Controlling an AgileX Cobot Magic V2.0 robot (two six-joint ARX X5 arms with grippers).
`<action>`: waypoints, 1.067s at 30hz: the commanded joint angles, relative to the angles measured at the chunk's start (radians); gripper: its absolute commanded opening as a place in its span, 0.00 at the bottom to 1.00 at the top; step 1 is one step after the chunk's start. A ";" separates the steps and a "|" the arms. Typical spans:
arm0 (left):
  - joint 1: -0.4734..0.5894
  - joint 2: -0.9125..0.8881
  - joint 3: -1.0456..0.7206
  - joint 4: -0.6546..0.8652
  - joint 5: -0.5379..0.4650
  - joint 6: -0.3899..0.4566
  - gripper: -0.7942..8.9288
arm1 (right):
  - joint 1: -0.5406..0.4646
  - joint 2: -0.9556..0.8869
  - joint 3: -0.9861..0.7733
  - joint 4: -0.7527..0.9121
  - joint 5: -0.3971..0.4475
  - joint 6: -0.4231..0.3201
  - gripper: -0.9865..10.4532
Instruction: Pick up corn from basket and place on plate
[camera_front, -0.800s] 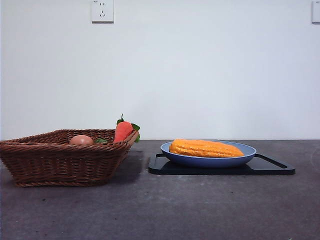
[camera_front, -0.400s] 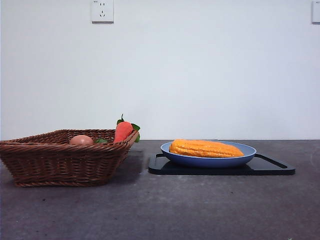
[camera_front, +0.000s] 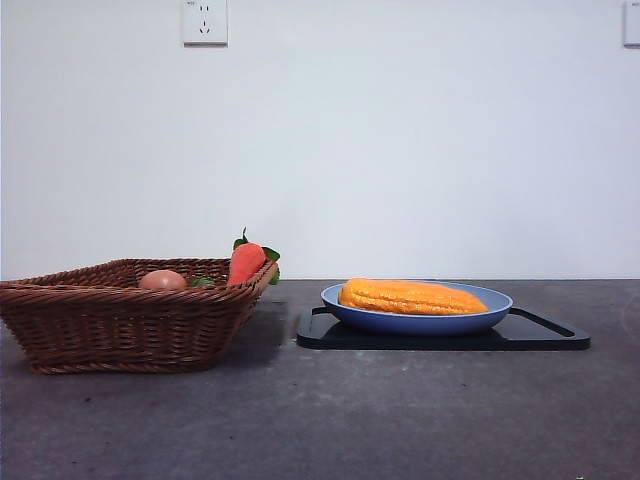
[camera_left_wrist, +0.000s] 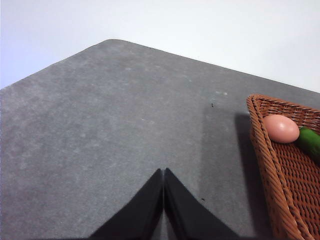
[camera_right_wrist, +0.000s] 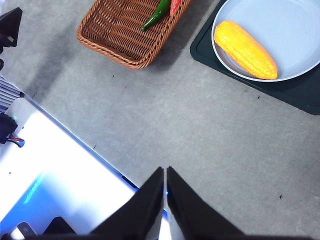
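The corn (camera_front: 412, 297) lies lengthwise in the light-blue plate (camera_front: 497, 306), which rests on a black tray (camera_front: 545, 337); the right wrist view shows the corn (camera_right_wrist: 245, 48) on the plate (camera_right_wrist: 290, 35) too. To the left stands the wicker basket (camera_front: 120, 325), its corner also visible as basket (camera_left_wrist: 280, 170) and basket (camera_right_wrist: 125, 40). No arm appears in the front view. My left gripper (camera_left_wrist: 163, 172) is shut over bare table beside the basket. High above the table, well clear of the plate, my right gripper (camera_right_wrist: 165, 170) is shut and holds nothing.
In the basket sit a brown egg (camera_front: 163, 280), a red-orange carrot (camera_front: 245, 263) with green leaves and a green vegetable (camera_right_wrist: 156, 14). The table's near edge and white robot base (camera_right_wrist: 45, 170) show in the right wrist view. A wall socket (camera_front: 205, 22) is behind.
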 joint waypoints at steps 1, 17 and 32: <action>0.003 -0.001 -0.016 -0.008 -0.001 -0.005 0.09 | 0.005 0.007 0.017 0.018 -0.002 0.009 0.09; 0.003 -0.001 -0.016 -0.009 -0.001 -0.005 0.09 | -0.125 -0.111 -0.088 0.377 0.080 -0.085 0.09; 0.003 -0.001 -0.016 -0.008 -0.001 -0.005 0.09 | -0.444 -0.701 -0.983 1.301 0.168 -0.024 0.09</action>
